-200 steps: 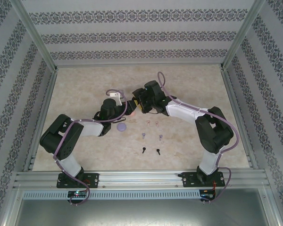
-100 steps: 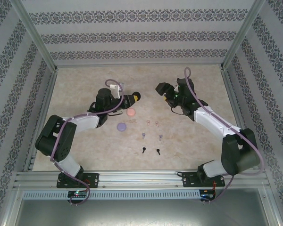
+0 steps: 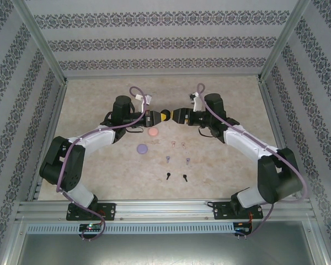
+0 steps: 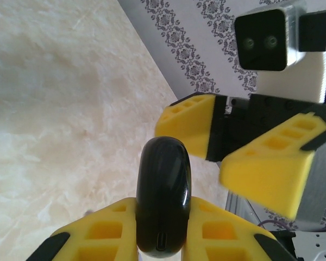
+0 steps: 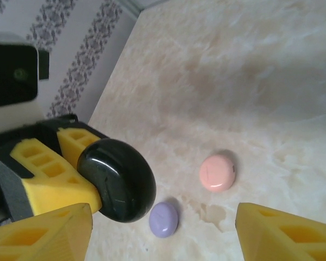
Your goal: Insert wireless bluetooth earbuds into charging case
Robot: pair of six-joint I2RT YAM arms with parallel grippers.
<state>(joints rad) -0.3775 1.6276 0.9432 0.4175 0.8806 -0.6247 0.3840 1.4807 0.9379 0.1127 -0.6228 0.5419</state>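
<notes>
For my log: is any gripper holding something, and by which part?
The left gripper holds the black charging case; its fingers clamp the two broad faces at the port end. The right gripper, open, holds nothing.

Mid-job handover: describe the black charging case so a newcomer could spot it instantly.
Start at the centre of the marble-patterned table. Raised above it, the black case is clamped on edge between the yellow fingers of the left gripper. Unlike the pink case and lilac case, which lie flat on the table, it is glossy black and noticeably bulkier-looking.
</notes>
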